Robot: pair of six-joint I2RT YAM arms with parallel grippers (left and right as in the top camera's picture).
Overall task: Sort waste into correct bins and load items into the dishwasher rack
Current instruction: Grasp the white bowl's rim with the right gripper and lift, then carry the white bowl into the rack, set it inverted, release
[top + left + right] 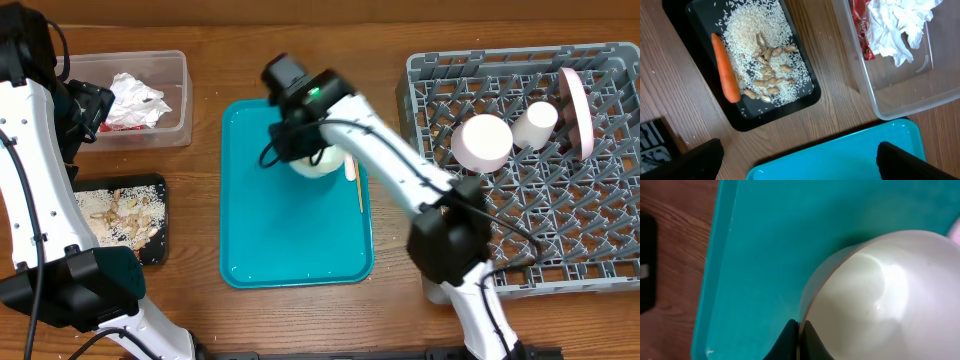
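Right wrist view: the right gripper [798, 337] is closed, its two black fingertips [788, 342] pinched on the rim of a small white bowl [875, 295].
Bowl: it is held in the air above the teal tray [765, 235]. The overhead view places it toward the tray's far end, under the right arm.
Left gripper: the left gripper [800, 162] is spread wide and holds nothing. A corner of the teal tray shows between its fingers.
Black tray: the shallow black tray [790, 106] lies on the wooden table [840, 107] below that gripper. It holds white rice crumbs [755, 25], beige food scraps [767, 75] and an orange carrot [725, 67] lying along one long side.
Clear tub: the clear plastic tub [865, 85] sits beside the black tray without touching it. Crumpled white napkins [895, 25] and a red wrapper [860, 25] are inside.
Wooden stick: a thin wooden stick [358, 190] lies on the teal tray just beside the bowl, near the tray's right edge. A small pale piece at its far end may be a fork, but too little shows to be sure.
Dishwasher rack: the grey rack [520, 250] stands to the right of the teal tray, close by it.
In the rack: a second white bowl [483, 142] has a small white cup [535, 122] beside it. A round plate [577, 110] stands on edge toward the far right.
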